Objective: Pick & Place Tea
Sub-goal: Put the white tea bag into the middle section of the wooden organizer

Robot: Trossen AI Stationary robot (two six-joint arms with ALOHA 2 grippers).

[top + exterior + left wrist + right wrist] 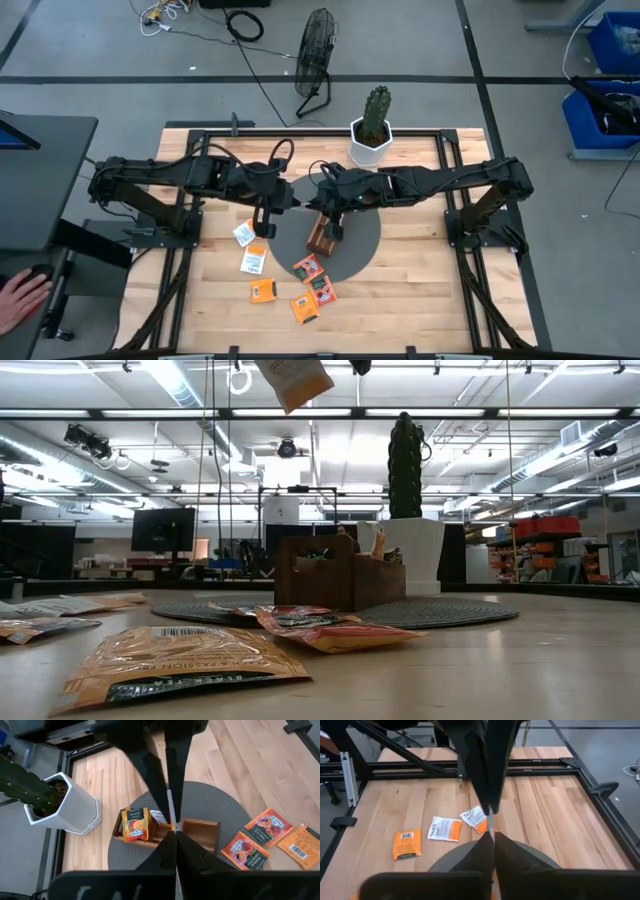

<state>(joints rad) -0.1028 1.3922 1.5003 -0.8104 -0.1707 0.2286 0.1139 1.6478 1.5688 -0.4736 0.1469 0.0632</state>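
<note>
The high view looks straight down on the whole counter [420, 290] from well above, with both arms in frame. The low view sits at counter height, close behind the nearest sachets [175, 660], facing level across to the wooden tray [335, 585] and the cactus pot [412, 555]. Each wrist view looks forward and down past its own fingers from close range. The left wrist, high and low views share the tray, the pot and the round grey mat [360, 250].
</note>
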